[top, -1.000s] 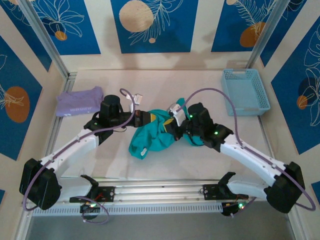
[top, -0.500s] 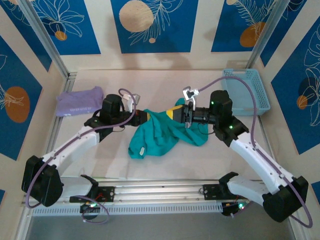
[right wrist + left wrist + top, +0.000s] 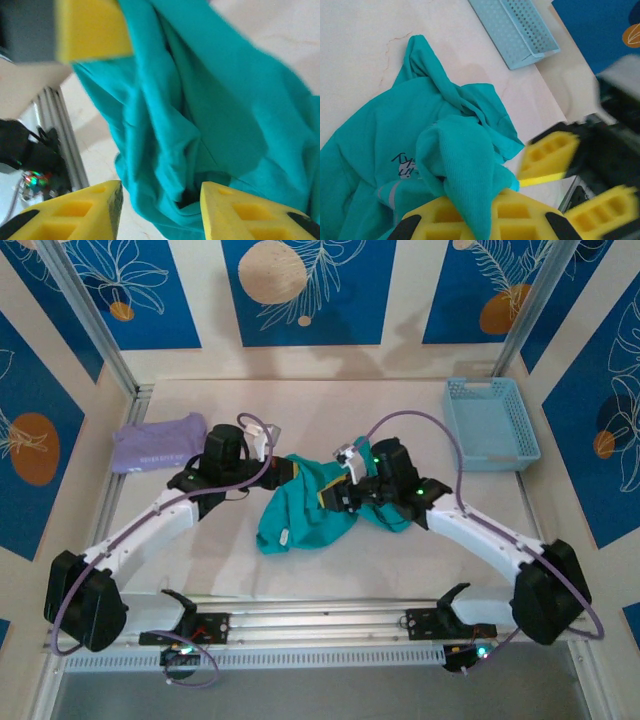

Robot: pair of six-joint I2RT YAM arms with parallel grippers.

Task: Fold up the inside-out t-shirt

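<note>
A robot lab cell: pale table (image 3: 330, 405) fenced by aluminium posts (image 3: 88, 315) and blue leaf-print panels (image 3: 305, 290).

light: we find it bright, even, diffuse from above | shadows: soft and faint on the table (image 3: 330, 408) | blur: we log the right gripper (image 3: 555, 187) motion-smeared in left wrist view; t-shirt (image 3: 200, 100) soft in right wrist view

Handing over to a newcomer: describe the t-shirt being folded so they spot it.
On the beige table, look at the middle. A crumpled teal-green t-shirt lies there, pinched by the left gripper; the other shirt, far left, is lavender and folded.
</note>
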